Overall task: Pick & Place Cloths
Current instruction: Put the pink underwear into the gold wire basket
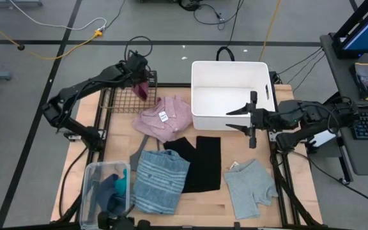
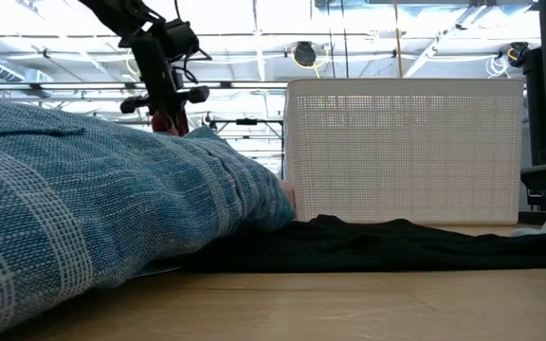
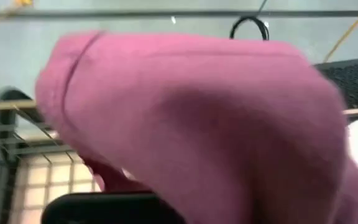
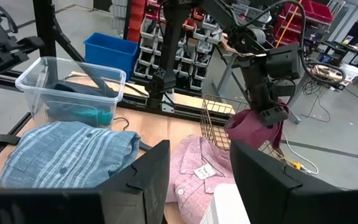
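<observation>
From above, I am holding my left tool [image 1: 142, 84] over the wire basket [image 1: 121, 97] at the counter's [image 1: 216, 207] far left corner, pinching a maroon cloth [image 1: 144, 91] that is hanging bunched into the basket's right end. My right tool [image 1: 252, 119] is waiting over the white bin's [image 1: 229, 70] near-right rim, fingers spread with nothing between them. The pink shirt [image 1: 166, 119] is lying between basket and bin, touching the bin's left wall. Nearer, a black cloth [image 1: 198, 162] is lying beside a blue striped cloth [image 1: 161, 181], a grey cloth [image 1: 252, 186] is lying near the right edge, and a clear tub [image 1: 107, 190] at the near left corner is holding teal pieces [image 1: 117, 187]. Bare wood is showing along the near edge.

From counter height, the striped cloth [image 2: 93, 199] is filling the left, the black cloth [image 2: 377, 244] is lying flat before the bin [image 2: 404, 152], and my left tool [image 2: 167, 106] is hanging above with a bit of maroon [image 2: 164, 120] under it.

Through my left wrist, the maroon cloth [image 3: 197, 124] is covering nearly everything; basket wires [image 3: 36, 162] are showing beside it.

Through my right wrist, my fingers [image 4: 135, 183] are standing apart. Beyond them are lying the pink shirt [image 4: 194, 168], the striped cloth [image 4: 67, 155] and the tub [image 4: 70, 87], and the maroon cloth [image 4: 253, 127] is dangling from my left tool [image 4: 271, 116] over the basket [image 4: 219, 127].
</observation>
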Action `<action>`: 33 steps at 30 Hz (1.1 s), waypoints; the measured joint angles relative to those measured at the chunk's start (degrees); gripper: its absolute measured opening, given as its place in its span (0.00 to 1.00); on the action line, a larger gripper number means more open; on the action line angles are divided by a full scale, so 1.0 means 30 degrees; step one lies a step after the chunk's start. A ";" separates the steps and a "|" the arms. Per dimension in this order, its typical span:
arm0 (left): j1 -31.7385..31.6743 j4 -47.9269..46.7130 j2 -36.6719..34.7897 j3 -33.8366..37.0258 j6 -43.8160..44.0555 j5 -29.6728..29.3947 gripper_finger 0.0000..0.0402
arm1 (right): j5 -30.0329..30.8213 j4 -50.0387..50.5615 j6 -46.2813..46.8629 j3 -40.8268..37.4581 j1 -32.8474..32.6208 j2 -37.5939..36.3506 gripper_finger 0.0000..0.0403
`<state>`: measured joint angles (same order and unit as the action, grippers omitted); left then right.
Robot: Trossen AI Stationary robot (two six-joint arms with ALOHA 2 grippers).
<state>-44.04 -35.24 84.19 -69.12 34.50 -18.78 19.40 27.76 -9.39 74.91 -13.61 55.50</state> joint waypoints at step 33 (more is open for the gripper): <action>-0.0239 -0.1612 0.2396 -0.0004 0.1583 0.3683 0.09 | 0.0000 0.0432 -0.0102 -0.0015 0.0000 -0.0005 0.40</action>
<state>-44.76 -40.07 91.37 -69.13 39.25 -7.73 19.40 29.06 -9.69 74.87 -13.61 55.48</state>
